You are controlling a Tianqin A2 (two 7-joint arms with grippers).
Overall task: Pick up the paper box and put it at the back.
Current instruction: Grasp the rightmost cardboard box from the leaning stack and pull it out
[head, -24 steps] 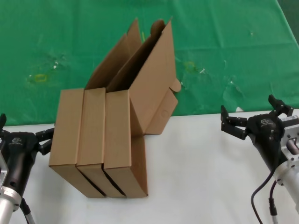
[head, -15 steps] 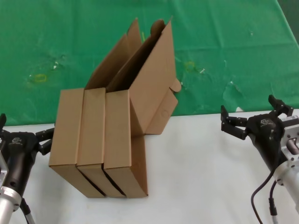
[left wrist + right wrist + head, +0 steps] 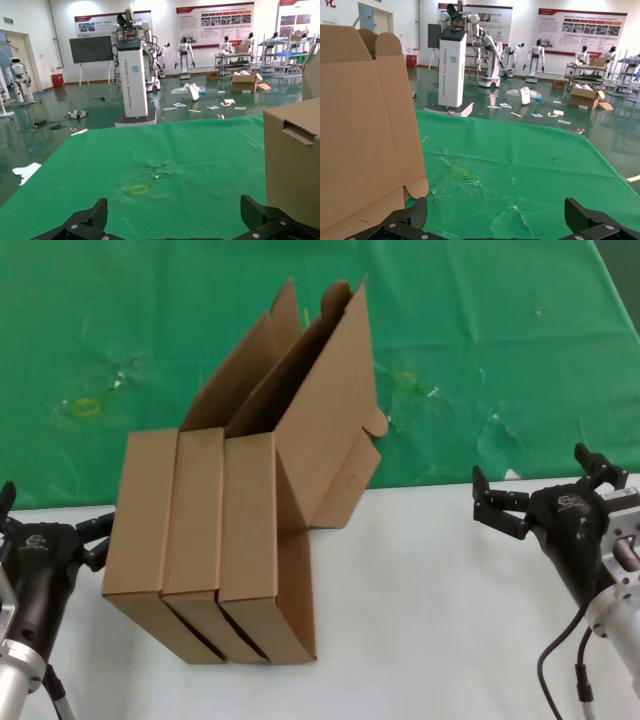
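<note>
Three alike brown paper boxes stand on edge, side by side, on the white tabletop (image 3: 420, 620): the left one (image 3: 140, 510), the middle one (image 3: 195, 510) and the right one (image 3: 250, 510). Their open lids (image 3: 320, 410) lean back over the green cloth at the back (image 3: 150, 320). My left gripper (image 3: 55, 508) is open just left of the left box, which shows in the left wrist view as a cardboard side (image 3: 292, 165) beside the open gripper (image 3: 175, 220). My right gripper (image 3: 535, 472) is open, well to the right of the boxes, holding nothing. The right wrist view shows a lid (image 3: 365, 135) beside that gripper (image 3: 495, 220).
The green cloth carries pale stains (image 3: 85, 405) and creases (image 3: 490, 425). The white tabletop stretches between the boxes and the right arm. Past the cloth's far edge lies a hall floor with a white pillar stand (image 3: 132, 75).
The tops of the three boxes have shifted very slightly to the left. Neither arm has visibly moved.
</note>
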